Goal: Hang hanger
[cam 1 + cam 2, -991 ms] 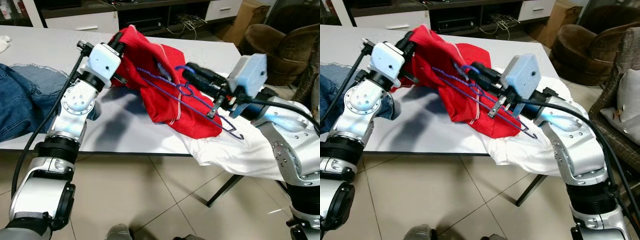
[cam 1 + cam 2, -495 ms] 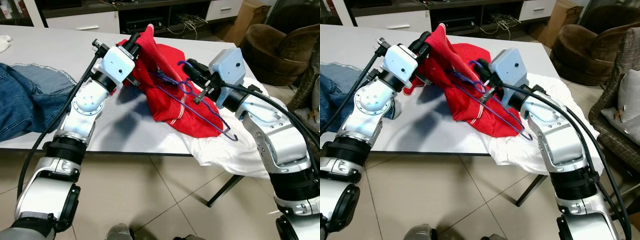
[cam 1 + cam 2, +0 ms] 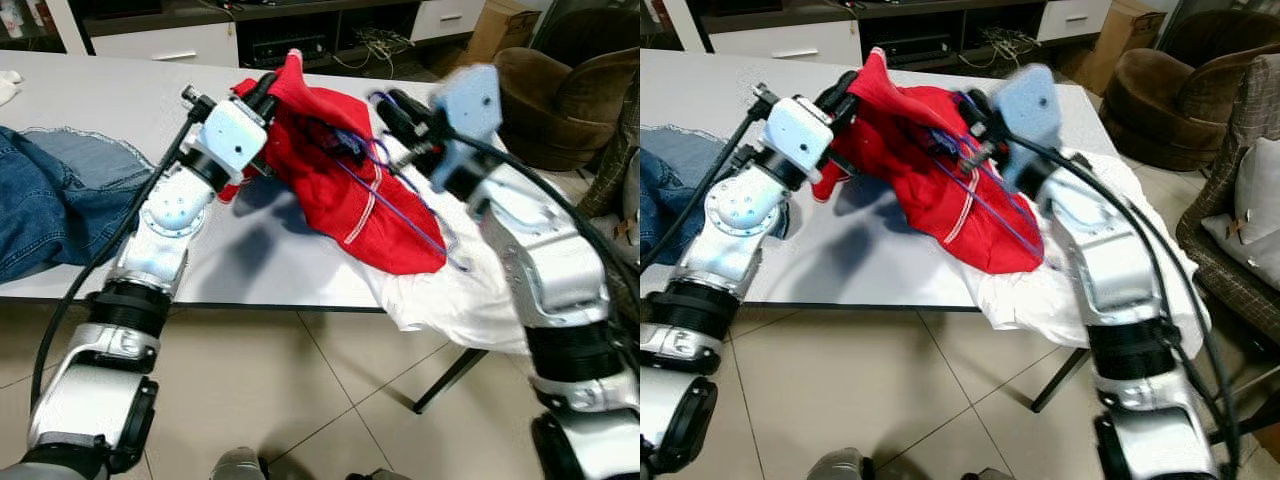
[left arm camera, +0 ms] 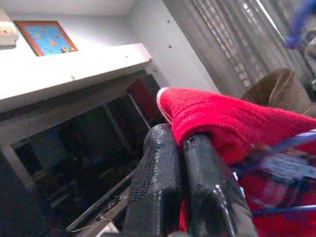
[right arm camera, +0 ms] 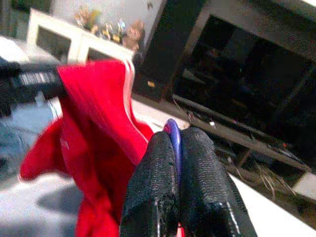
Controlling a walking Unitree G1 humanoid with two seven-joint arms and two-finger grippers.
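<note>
Hanger, thin and purple, lies across the red garment above the white table, its bottom corner low at about 4 o'clock over the white cloth. I have the right gripper clenched on the hanger's curved wire; my wrist camera shows the purple loop pinched between both black fingers. At 10 o'clock from the hanger, the left gripper is clamped on a fold of the red garment, lifting it to a peak. Blue jeans lie at 9 o'clock on the table. A brown armchair stands at 2 o'clock.
</note>
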